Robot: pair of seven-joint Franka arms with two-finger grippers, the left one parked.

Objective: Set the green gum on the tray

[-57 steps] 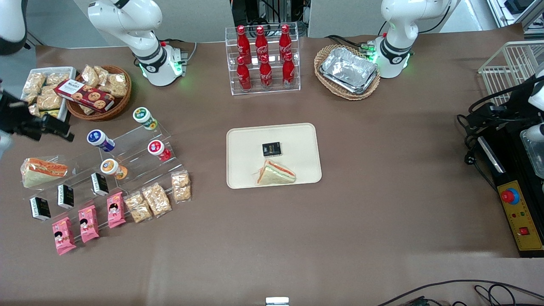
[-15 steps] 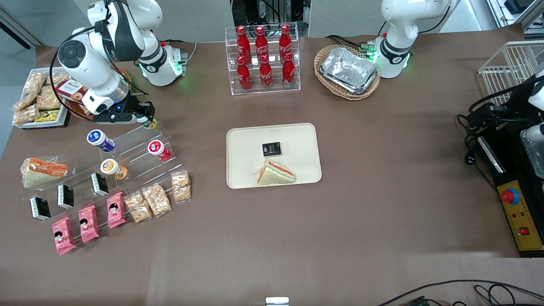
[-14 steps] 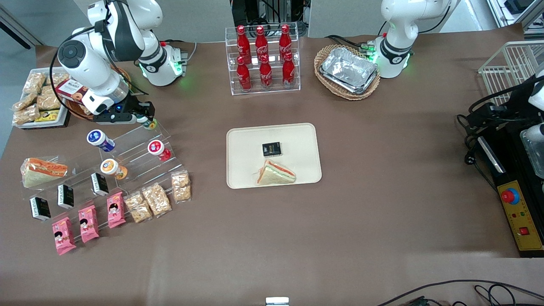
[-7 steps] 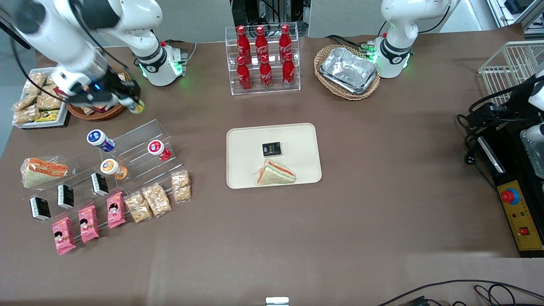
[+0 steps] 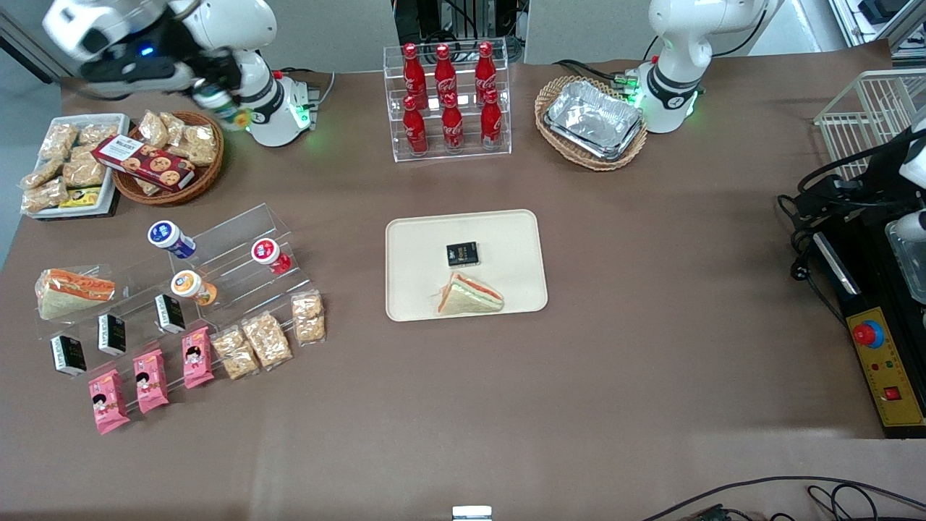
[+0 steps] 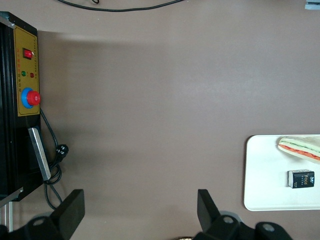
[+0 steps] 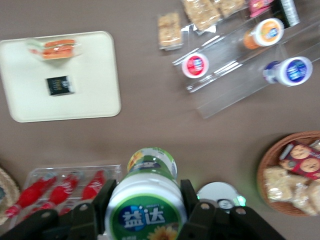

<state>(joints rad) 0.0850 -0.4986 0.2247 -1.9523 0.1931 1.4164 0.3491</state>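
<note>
One gripper (image 5: 217, 98): raised high above the worktop (image 5: 651, 304), near the wicker basket (image 5: 210, 174).
Fingers (image 7: 192, 202): clamped on green gum (image 7: 145, 210), seen clearly only from the right wrist.
Tray (image 5: 506, 231): sandwich (image 5: 469, 295) carried.

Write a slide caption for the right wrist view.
Pincer shut on green gum, raised high above table, tray with sandwich below.

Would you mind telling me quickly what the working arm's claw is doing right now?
Claw: shut on the green gum, raised high above the table, farther from the front camera than the tray.
</note>
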